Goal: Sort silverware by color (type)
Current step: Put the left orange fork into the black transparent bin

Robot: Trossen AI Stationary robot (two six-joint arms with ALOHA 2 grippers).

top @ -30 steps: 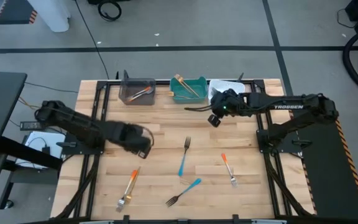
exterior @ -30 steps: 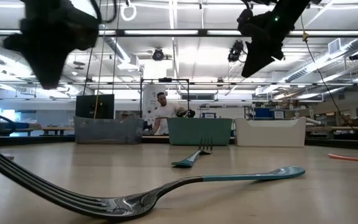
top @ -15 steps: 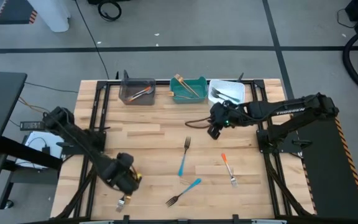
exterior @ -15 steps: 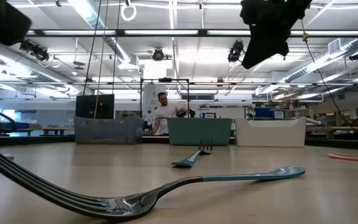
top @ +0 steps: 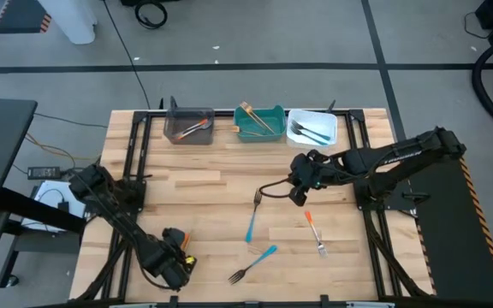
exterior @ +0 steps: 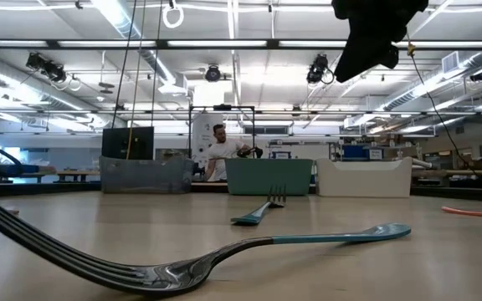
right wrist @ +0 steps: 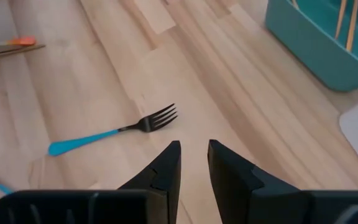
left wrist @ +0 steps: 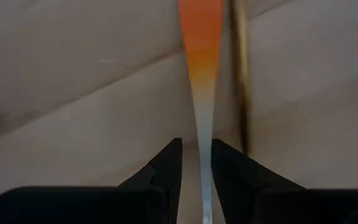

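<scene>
Hardly any writing to read from where I stand.
The one marking is white lettering along the dark forearm of the right arm (top: pixel 400 154) in the high view; it looks like the maker's name, "TROSSEN", though the letters are too small to be certain. The table, the bins and the forks show no readable text or numbers.

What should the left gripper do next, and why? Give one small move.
Probably close the fingers. The left gripper sits low at the table's near left edge, its fingers straddling the slim neck of the orange-handled fork with narrow gaps either side. A gold utensil lies right alongside, so close without drifting sideways.
</scene>
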